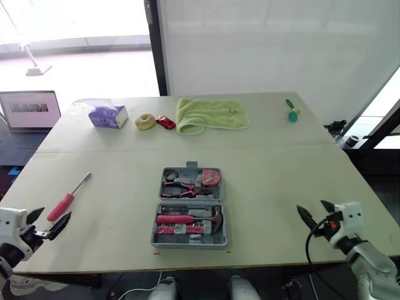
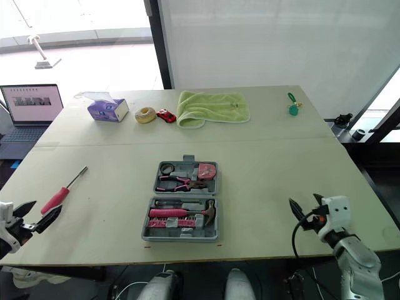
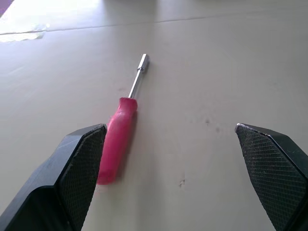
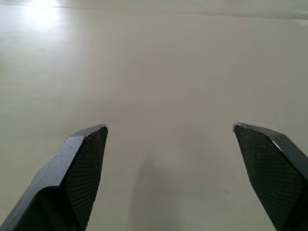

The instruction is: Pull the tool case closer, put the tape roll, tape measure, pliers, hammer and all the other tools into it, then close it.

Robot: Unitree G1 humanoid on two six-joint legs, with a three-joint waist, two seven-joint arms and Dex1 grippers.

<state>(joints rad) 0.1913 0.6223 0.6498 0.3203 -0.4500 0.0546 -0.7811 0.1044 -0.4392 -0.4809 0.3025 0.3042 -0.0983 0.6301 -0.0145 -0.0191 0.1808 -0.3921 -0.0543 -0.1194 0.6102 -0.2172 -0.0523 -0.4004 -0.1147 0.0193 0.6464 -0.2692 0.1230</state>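
Observation:
The grey tool case lies open near the table's front middle. Its far half holds pink pliers and a pink tape measure; its near half holds a pink-handled hammer. A pink-handled screwdriver lies on the table to the left, its metal tip pointing away; it also lies just ahead of the left fingers as the screwdriver. My left gripper is open just short of its handle. My right gripper is open over bare table at the front right. A tape roll sits at the back, left of centre.
At the back stand a purple tissue box, a small red toy car, a green towel and a green keyring item. A laptop sits beyond the table's left edge. The table has bare room on the right.

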